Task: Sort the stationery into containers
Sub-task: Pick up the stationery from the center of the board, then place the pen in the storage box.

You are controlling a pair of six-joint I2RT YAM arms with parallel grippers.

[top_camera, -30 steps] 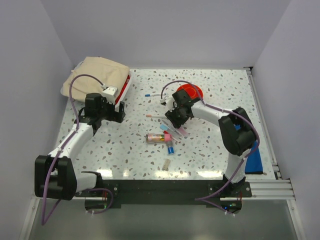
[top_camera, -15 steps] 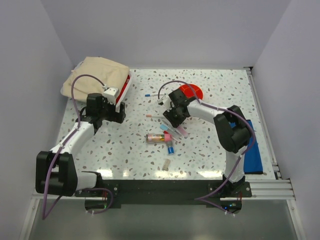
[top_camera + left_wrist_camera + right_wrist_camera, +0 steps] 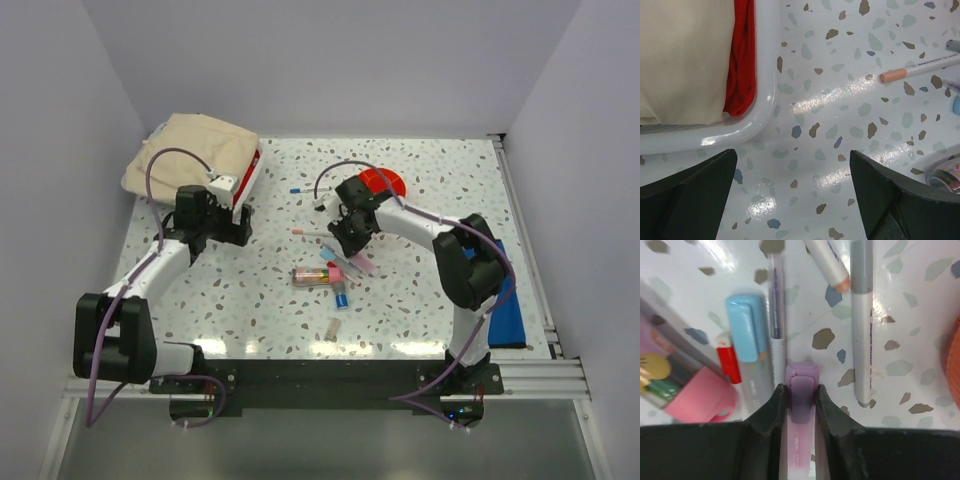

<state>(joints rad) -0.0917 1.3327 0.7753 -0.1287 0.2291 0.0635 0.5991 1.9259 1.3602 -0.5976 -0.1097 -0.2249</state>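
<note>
Right gripper (image 3: 801, 407): pressed together on a lilac marker (image 3: 801, 385), cap end poking out ahead and the body running back between the fingers. Judged a hold for drawing it clear of the pile; whether it is off the table cannot be told.

Destination: orange tub (image 3: 385, 183), just beyond the gripper.

In the way: thin pen (image 3: 776, 315) just beside the lilac cap, with the blue-capped marker (image 3: 746, 322) beyond it. Grey pen (image 3: 861, 315) on the tub side. Clear tube (image 3: 660, 365) farther off.

Left gripper (image 3: 795, 200): spread, empty, beside a white tray (image 3: 765, 100) holding beige cloth (image 3: 685, 55).
</note>
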